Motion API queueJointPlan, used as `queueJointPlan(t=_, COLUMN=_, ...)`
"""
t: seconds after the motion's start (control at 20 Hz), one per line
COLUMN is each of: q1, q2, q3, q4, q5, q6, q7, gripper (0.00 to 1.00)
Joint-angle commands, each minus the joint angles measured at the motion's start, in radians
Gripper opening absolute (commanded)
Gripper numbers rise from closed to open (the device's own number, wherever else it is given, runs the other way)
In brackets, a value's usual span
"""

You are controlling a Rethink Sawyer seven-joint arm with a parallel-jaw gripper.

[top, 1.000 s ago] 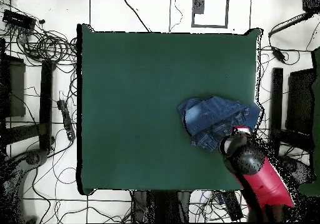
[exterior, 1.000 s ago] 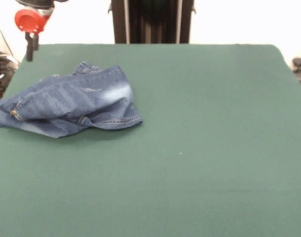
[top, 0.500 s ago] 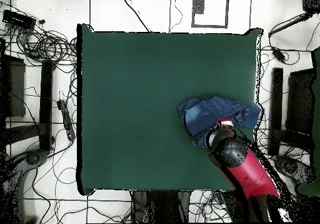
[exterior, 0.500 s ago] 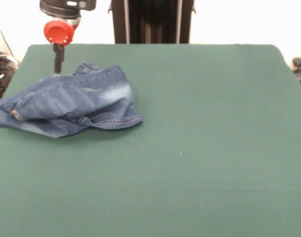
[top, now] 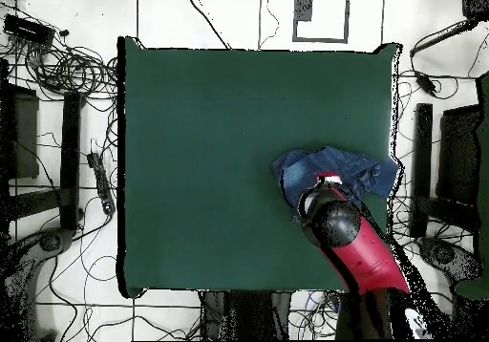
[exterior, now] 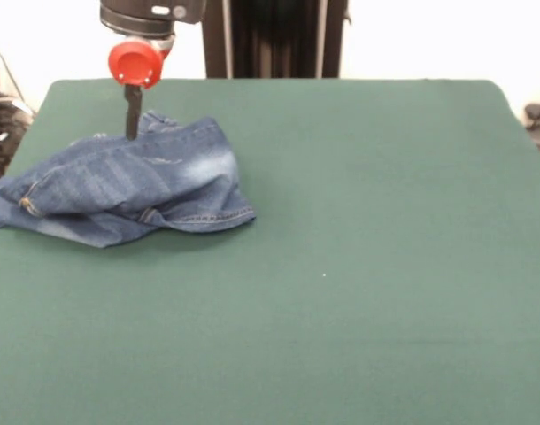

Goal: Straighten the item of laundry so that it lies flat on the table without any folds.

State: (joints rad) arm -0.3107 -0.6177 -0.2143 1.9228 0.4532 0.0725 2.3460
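**Operator:** Where do I start?

**Spotter:** Look at the near side first. The table [exterior: 358, 292] is bare green cloth across the whole front, so you have plenty of room to spread into. Past that, the jeans [exterior: 137, 186] lie bunched toward one side edge, with a hemmed edge [exterior: 208, 217] facing the open cloth and one end trailing off the side of the front view. From overhead they sit against the table's side edge, a corner of denim right at it, perhaps just over.

**Operator:** And the gripper?

**Spotter:** The gripper [exterior: 133, 124] is at the far edge of the heap, its dark tip hanging above the denim near the rumpled top fold [exterior: 155, 119]. I cannot tell whether it is open or closed: only a single dark bar shows below the red cap, and from above the arm [top: 358, 252] hides it.

**Operator:** How should I handle the grab?

**Spotter:** I'd take only the top layer at that far fold, not the whole stack. Then, in my judgement, draw it toward the table's open middle, low and slow, so the lower layers drag out flat. Pulling toward the side edge risks sliding the jeans off.
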Motion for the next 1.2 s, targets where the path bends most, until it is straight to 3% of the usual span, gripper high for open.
queueJointPlan(t=0.05, q1=0.052, q2=0.071, q3=0.112, q4=0.031, q5=0.099, q6=0.123, q7=0.248, gripper=1.0)
queueJointPlan(t=0.2, q1=0.083, q2=0.097, q3=0.098, q4=0.019, q5=0.128, q6=0.165, q7=0.263, gripper=1.0)
queueJointPlan(t=0.45, q1=0.172, q2=0.153, q3=-0.006, q4=-0.05, q5=0.154, q6=0.267, q7=0.284, gripper=1.0)
queueJointPlan(t=0.8, q1=0.212, q2=0.183, q3=-0.054, q4=-0.06, q5=0.17, q6=0.316, q7=0.297, gripper=1.0)
queueJointPlan(t=1.2, q1=0.226, q2=0.146, q3=-0.194, q4=-0.073, q5=0.107, q6=0.394, q7=0.238, gripper=1.0)
